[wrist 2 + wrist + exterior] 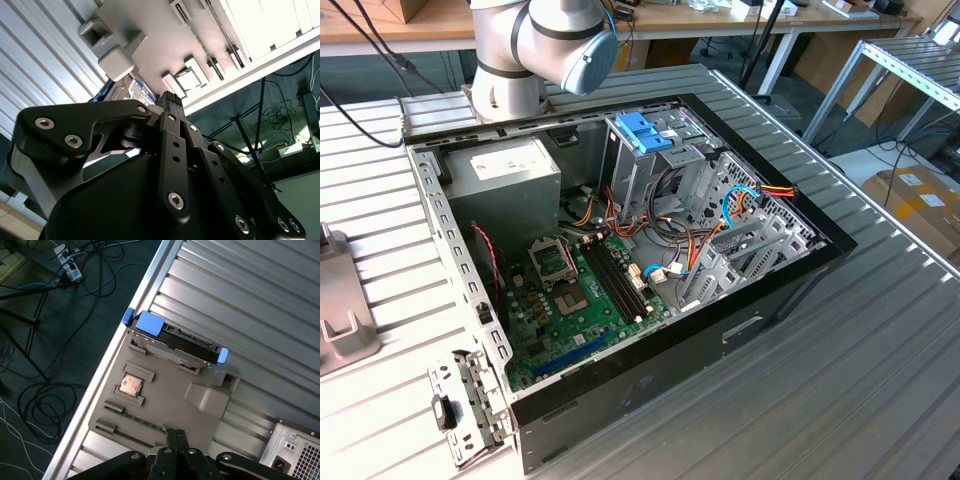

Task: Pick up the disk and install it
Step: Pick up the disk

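hand (175,434) clenched on nothing, hovered above grey fixture plate (165,400) on ribbed worktop (250,290); disk (177,344) at plate edge, apart from hand.

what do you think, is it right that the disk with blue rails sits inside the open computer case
Not right. The disk is not inside the computer case. The first wrist view shows it, blue rails on, resting on the grey fixture at the edge of the table.

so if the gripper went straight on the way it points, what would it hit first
Most likely the flat grey holder plate ahead of the gripper, not the dark grey disk with blue rails farther along it; depth is unclear.
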### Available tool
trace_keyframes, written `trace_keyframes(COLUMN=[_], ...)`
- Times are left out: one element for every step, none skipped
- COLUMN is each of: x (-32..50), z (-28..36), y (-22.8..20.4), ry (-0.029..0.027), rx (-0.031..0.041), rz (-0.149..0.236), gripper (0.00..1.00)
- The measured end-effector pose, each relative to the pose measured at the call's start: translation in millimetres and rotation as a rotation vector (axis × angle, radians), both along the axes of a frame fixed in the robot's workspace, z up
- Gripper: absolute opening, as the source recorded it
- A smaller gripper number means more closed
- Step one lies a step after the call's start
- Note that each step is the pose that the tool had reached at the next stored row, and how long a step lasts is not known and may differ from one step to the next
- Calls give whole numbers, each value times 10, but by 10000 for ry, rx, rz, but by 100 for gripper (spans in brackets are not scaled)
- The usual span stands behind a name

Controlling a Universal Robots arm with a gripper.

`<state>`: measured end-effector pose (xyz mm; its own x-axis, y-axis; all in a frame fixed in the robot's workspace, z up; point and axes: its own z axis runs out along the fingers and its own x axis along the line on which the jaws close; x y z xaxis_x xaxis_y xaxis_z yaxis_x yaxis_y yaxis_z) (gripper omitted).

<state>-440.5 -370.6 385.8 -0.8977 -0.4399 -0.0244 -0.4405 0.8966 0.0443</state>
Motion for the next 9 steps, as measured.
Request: trace_keyframes(x=[0,0,0,0,0,0,0,0,0], z=[0,0,0,0,0,0,0,0,0], y=[0,0,0,0,0,0,0,0,0], ry=[0,1,0,0,0,0,0,0,0], rx=[0,0,0,0,0,0,0,0,0], rz=[55,86,115,159,193,249,315,374,419], gripper=[11,11,11,11,11,11,11,11,11])
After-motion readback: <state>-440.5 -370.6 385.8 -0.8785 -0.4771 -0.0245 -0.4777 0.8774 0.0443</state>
